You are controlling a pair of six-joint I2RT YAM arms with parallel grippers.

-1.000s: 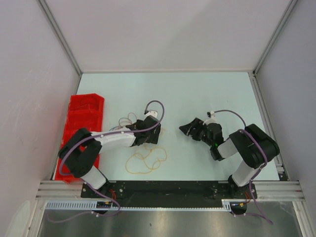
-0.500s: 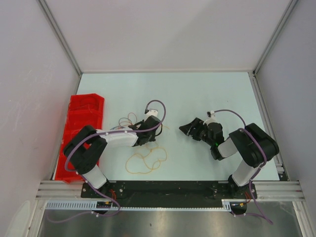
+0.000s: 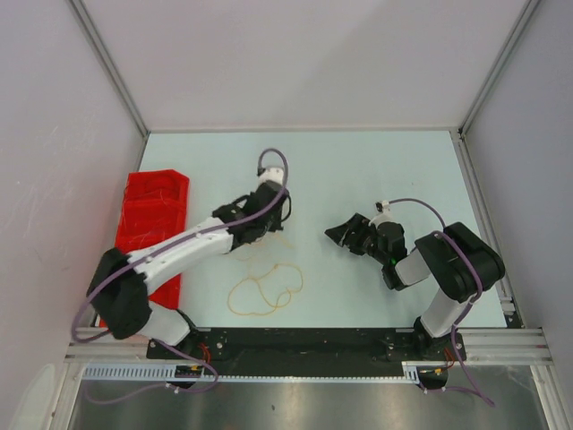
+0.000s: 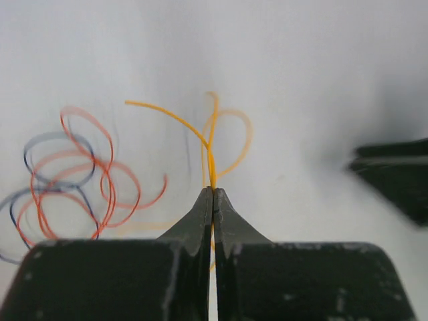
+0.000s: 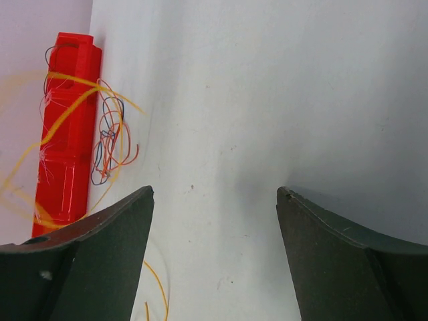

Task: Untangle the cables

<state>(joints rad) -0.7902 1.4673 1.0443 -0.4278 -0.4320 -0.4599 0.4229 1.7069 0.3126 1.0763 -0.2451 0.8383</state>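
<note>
Pinching a single orange cable (image 4: 211, 160), the left gripper (image 4: 212, 190) has its jaws pressed together with only that thin strand between the tips. In the left wrist view the strand runs straight out ahead of the jaws, then splits into a curl that bends left and a looser loop that bends right. More of it shows faintly below the tips.

Just to the left of the held strand lies the clump of red, black and blue-purple cables (image 4: 67, 174). It is a knot of overlapping curls resting on the surface (image 3: 358, 170). From this view I cannot tell whether the orange strand crosses into it.

From above, another orange cable lies in wide loops between the left gripper and the near edge of the surface. Beyond the clump, along the left edge, sits the red tray (image 3: 152, 210).

The right gripper (image 5: 214, 194) is well apart towards the right side, its jaws wide with nothing between them. It faces across the surface towards the clump and the tray.

The left arm is much the nearer to both the orange cable and the clump. The clump lies to the left of the jaws, so drawing the orange cable away to the right looks likely to free it.
</note>
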